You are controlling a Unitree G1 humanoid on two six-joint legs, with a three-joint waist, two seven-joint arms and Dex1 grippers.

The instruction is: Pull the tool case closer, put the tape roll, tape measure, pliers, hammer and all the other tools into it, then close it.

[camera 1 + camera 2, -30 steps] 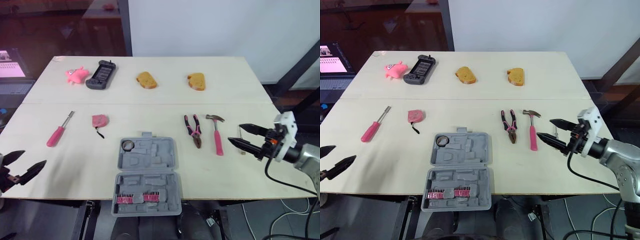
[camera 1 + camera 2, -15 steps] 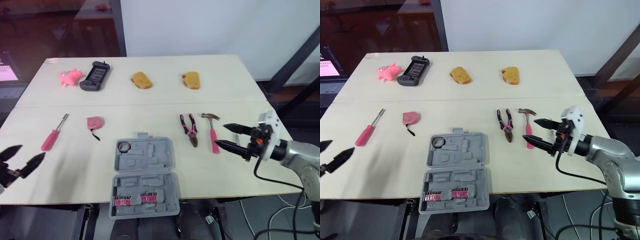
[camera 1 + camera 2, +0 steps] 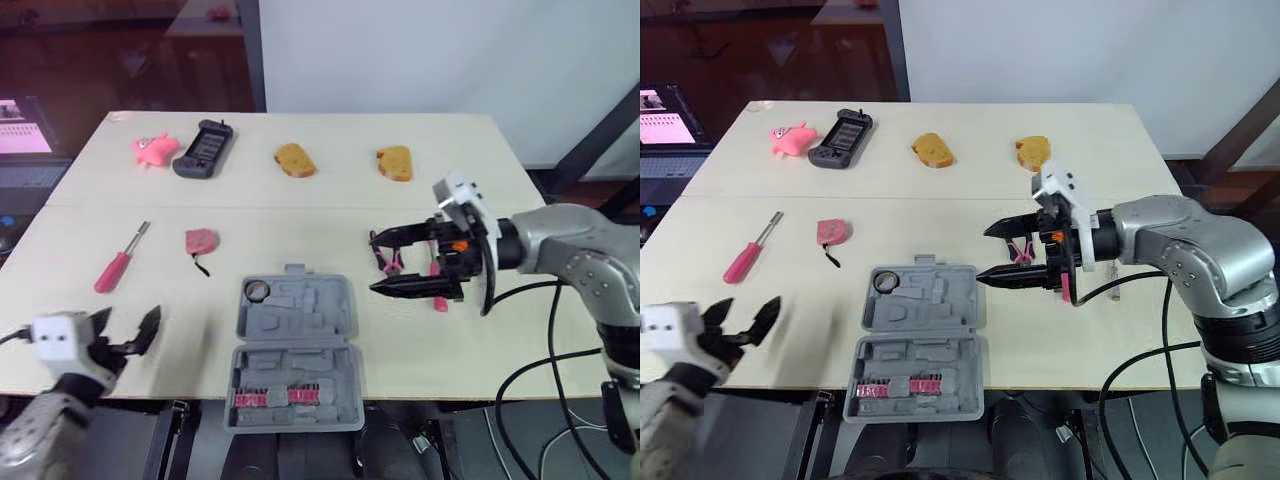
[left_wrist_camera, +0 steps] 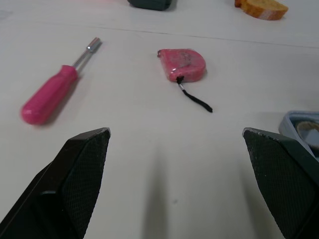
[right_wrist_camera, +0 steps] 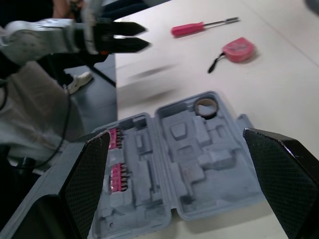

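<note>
The grey tool case [image 3: 295,345] lies open at the table's front edge, with the tape roll [image 3: 257,291] in its far left pocket and pink bits in the near half. Left of it lie the pink tape measure [image 3: 200,241] and a pink screwdriver [image 3: 118,262]. My right gripper [image 3: 374,262] hangs open just right of the case, above the pliers [image 3: 386,260], and partly hides them and the hammer [image 3: 438,298]. At the front left edge my left gripper [image 3: 128,326] is open and holds nothing, its fingers [image 4: 82,174] pointing toward the tape measure [image 4: 182,64].
Along the far side lie a pink pig toy [image 3: 153,149], a black handheld device [image 3: 203,148] and two bread pieces [image 3: 293,159] [image 3: 394,162]. A laptop [image 3: 25,125] stands off the table's left. The case's near half overhangs the front edge.
My right gripper has swung left from beside the hammer to over the pliers, close to the case. My left gripper has come in over the front left edge. The camera has shifted too.
</note>
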